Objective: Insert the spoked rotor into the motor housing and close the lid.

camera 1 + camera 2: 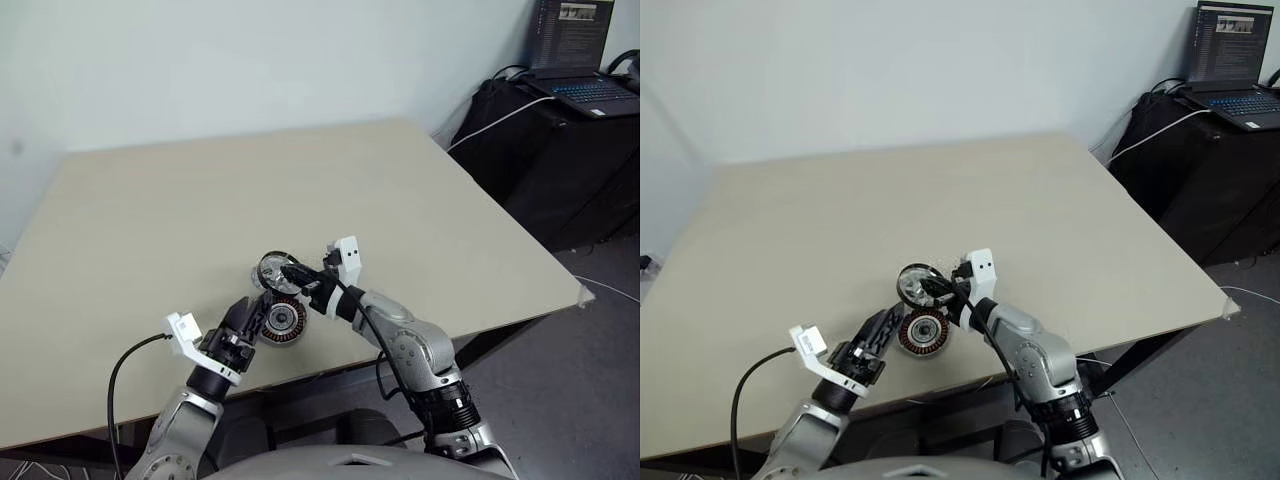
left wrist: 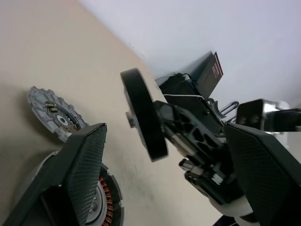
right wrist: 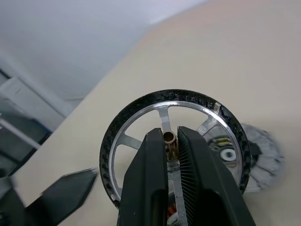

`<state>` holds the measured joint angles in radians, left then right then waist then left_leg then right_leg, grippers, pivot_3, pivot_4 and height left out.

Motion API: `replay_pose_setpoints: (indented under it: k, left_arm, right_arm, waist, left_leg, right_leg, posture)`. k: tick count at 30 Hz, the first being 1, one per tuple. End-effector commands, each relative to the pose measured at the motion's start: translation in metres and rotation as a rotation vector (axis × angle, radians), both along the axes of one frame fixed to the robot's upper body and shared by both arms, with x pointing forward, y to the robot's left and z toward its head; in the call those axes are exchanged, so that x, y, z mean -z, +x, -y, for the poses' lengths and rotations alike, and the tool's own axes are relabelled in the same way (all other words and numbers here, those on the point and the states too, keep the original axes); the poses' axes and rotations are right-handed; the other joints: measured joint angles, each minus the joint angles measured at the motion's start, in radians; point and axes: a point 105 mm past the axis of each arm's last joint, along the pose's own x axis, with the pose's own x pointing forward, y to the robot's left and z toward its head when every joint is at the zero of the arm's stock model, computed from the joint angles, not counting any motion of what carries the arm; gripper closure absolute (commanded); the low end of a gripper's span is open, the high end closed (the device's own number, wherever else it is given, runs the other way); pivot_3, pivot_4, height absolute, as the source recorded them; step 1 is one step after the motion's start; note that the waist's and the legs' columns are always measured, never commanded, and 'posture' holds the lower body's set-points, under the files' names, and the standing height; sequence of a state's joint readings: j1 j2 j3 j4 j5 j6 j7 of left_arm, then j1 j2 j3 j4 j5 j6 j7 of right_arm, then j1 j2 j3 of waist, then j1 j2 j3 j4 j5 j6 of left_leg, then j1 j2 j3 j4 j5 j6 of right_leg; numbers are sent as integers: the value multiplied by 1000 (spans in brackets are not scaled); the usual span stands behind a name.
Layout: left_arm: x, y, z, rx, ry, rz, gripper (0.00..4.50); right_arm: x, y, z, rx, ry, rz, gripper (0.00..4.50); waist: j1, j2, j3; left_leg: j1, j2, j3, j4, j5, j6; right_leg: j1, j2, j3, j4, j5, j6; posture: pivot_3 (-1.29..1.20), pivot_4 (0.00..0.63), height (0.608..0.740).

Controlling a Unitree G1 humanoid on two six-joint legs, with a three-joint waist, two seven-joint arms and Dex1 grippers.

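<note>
My right gripper (image 3: 171, 137) is shut on the hub of the spoked rotor (image 1: 273, 271), a black-rimmed wheel with silver spokes. It holds the wheel on edge well above the table. Right below it, nearer the front edge, the motor housing (image 1: 284, 320) lies with its copper windings facing up. My left gripper (image 1: 247, 318) stands open beside the housing, one finger (image 2: 87, 165) over its rim, nothing between the fingers. The lid (image 2: 51, 114), a grey notched disc, lies flat on the table just beyond the rotor and also shows as a lid (image 3: 265, 160) behind the wheel.
The beige table (image 1: 300, 170) stretches wide behind the parts, and its front edge runs close below the housing. A laptop (image 1: 588, 92) sits on a dark stand off the table's right side, with a white cable (image 1: 495, 122) trailing from it.
</note>
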<state>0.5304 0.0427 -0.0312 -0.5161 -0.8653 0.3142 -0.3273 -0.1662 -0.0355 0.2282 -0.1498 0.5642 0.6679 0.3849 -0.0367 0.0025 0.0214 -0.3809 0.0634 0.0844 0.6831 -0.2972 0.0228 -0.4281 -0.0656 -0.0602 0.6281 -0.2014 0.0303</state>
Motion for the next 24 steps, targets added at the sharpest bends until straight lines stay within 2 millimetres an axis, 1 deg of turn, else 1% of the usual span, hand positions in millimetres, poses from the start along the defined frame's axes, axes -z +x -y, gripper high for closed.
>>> replay_pose_setpoints:
  k: [1, 6, 12, 15, 19, 24]
  left_arm:
    - [-8, 3, 0, -6, 1, 37, 291]
    - [-6, 4, -1, -3, 2, 32, 291]
    - [-4, 5, -2, -9, -3, 19, 291]
    - [-4, 5, -3, -15, -5, 18, 871]
    - [-4, 6, -6, -33, -12, 16, 2245]
    - [-3, 5, -5, -33, -17, 15, 3846]
  right_arm:
    - [-22, -8, -6, -60, 52, 65, 4426]
    - [-30, -17, -8, -104, 93, 74, 4426]
    - [-33, -21, -9, -125, 103, 82, 4426]
    - [-34, -23, -10, -135, 102, 86, 4426]
    - [-33, -23, -10, -142, 97, 84, 4426]
    - [-32, -24, -11, -146, 89, 83, 4426]
  waist:
    - [0, 0, 0]
    - [0, 0, 0]
    - [0, 0, 0]
    - [0, 0, 0]
    - [0, -1, 0]
    - [0, -1, 0]
  left_leg:
    - [0, 0, 0, 0, 0, 0]
    - [0, 0, 0, 0, 0, 0]
    - [0, 0, 0, 0, 0, 0]
    - [0, 0, 0, 0, 0, 0]
    - [0, 0, 0, 0, 0, 0]
    - [0, 0, 0, 0, 0, 0]
  right_leg:
    - [0, 0, 0, 0, 0, 0]
    - [0, 0, 0, 0, 0, 0]
    - [0, 0, 0, 0, 0, 0]
    - [0, 0, 0, 0, 0, 0]
    - [0, 0, 0, 0, 0, 0]
    - [0, 0, 0, 0, 0, 0]
  posture:
    - [0, 0, 740]
    - [0, 0, 740]
    - [0, 0, 740]
    - [0, 0, 740]
    - [0, 0, 740]
    - [0, 0, 740]
